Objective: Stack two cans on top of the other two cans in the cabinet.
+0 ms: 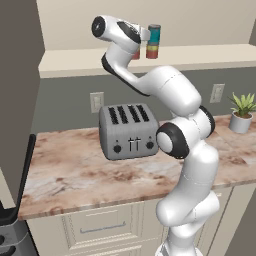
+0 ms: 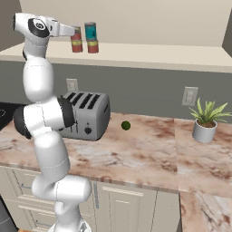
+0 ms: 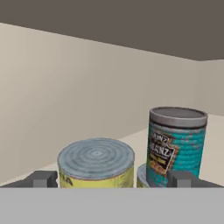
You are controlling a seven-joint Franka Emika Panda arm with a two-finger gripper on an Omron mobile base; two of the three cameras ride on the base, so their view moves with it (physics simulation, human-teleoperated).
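The gripper [image 3: 111,178] stands wide open with a red-and-yellow can between its fingers, level with the cabinet [image 2: 149,54] shelf. On that shelf the teal-blue can [image 2: 90,31] sits stacked on a red can [image 2: 93,46], with another red can [image 2: 77,45] just beside it.

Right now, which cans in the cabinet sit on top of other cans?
The teal can and the red-and-yellow can. The teal can stands on a red can; the other red can beside it has a red-and-yellow can on top.
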